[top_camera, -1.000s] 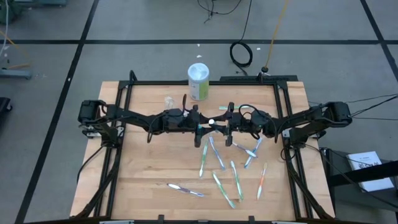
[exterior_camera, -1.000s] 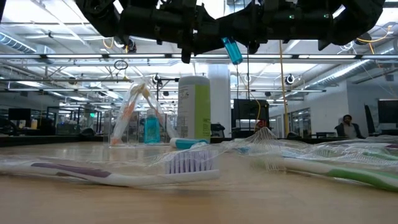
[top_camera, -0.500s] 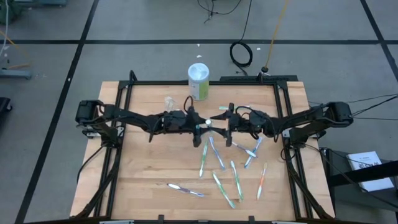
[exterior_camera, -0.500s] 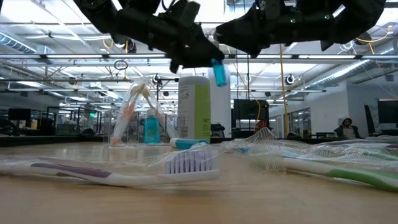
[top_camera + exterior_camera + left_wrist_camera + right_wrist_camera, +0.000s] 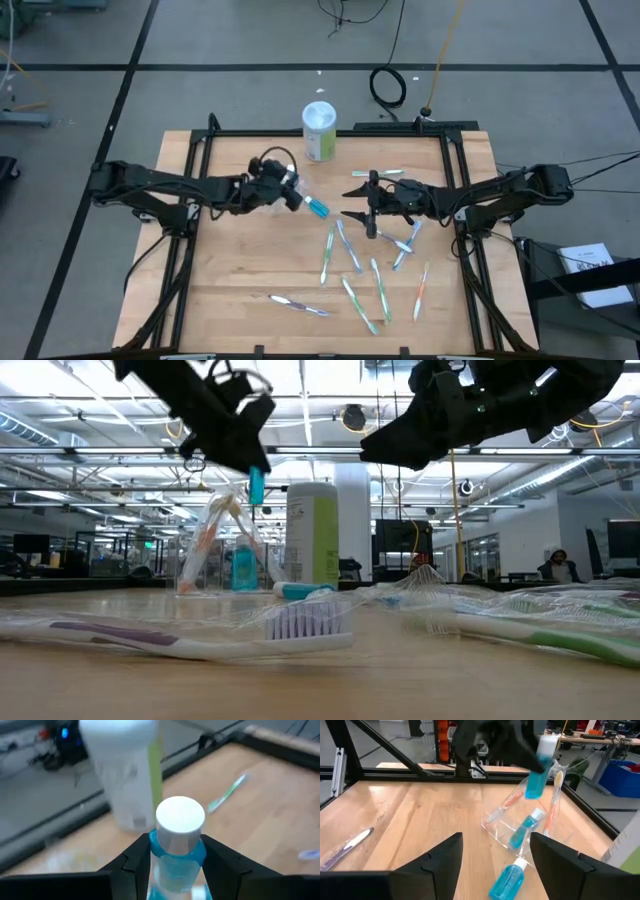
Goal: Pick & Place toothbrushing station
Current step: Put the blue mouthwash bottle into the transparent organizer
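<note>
Overhead, left gripper (image 5: 300, 200) pinches a blue tube (image 5: 317, 207); green-white canister (image 5: 320, 131) close behind; right gripper (image 5: 352, 201) spread, above scattered toothbrushes (image 5: 352, 262).

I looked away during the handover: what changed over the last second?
The right gripper let go of the blue tube and now stands open, a little lower than before. The left gripper, shut on the tube, carried it away from the table's middle toward the clear container. The toothbrushes on the table and the green-and-white canister stayed where they were.
</note>
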### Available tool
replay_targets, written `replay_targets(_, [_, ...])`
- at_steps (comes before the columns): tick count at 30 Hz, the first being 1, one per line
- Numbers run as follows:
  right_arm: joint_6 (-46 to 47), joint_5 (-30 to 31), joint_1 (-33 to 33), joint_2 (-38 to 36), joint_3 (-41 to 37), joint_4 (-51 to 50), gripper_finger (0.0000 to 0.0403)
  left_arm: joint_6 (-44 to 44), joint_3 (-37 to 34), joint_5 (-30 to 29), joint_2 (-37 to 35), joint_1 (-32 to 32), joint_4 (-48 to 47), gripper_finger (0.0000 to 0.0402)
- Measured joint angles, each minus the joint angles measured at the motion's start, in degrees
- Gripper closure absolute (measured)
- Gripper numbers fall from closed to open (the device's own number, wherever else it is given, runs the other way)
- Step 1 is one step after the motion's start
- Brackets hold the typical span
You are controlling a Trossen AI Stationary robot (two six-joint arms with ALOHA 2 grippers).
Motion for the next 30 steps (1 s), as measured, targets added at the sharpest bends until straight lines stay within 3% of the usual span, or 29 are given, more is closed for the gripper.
replay_targets(11, [0.04,-0.04,0.00,-0.06,-2.66,3.41,0.0182,-14.52,-6.73,-2.13,2.65,0.00,3.67,0.0256])
replay_targets(18, [0.04,-0.05,0.02,-0.03,-2.98,3.70,0.0183,-15.41,-10.71,-0.61,5.39,-0.21,13.70,0.0256])
replay_targets(30, [1.55,-0.27,0.02,-0.03,-2.98,4.27,0.0183,-13.15,-10.99,1.30,8.99,-0.26,14.67,0.0256])
